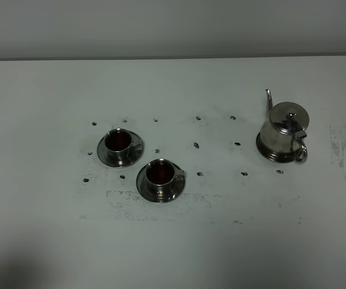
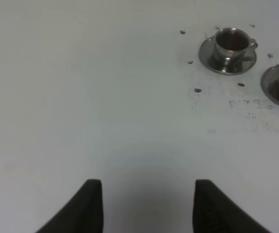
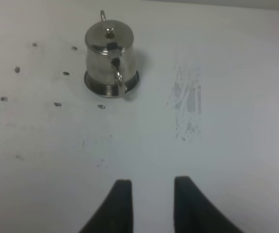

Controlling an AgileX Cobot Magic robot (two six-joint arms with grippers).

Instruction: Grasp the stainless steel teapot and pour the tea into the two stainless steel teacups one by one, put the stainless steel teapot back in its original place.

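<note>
Two teacups sit filled: the far-left teacup and the nearer teacup each hold dark liquid, each upright on its own saucer, close together but apart, on the left of the white table. Teapot stands upright on the right side, well apart from both cups, lid on, spout pointing away from me, loop handle toward my right wrist camera. Its base rests on the round coaster, a rim of which shows below the pot. My left gripper hangs over bare table, jaws spread wide, nothing between them; one cup is off ahead in that wrist view, the second cut by the frame edge. My right gripper hangs short of the teapot, jaws parted at a narrower gap, empty. Judgement: both pours look done and the pot looks returned to its place. Nothing obvious remains but to keep clear. Dark specks dot the table between cups and pot.
</note>
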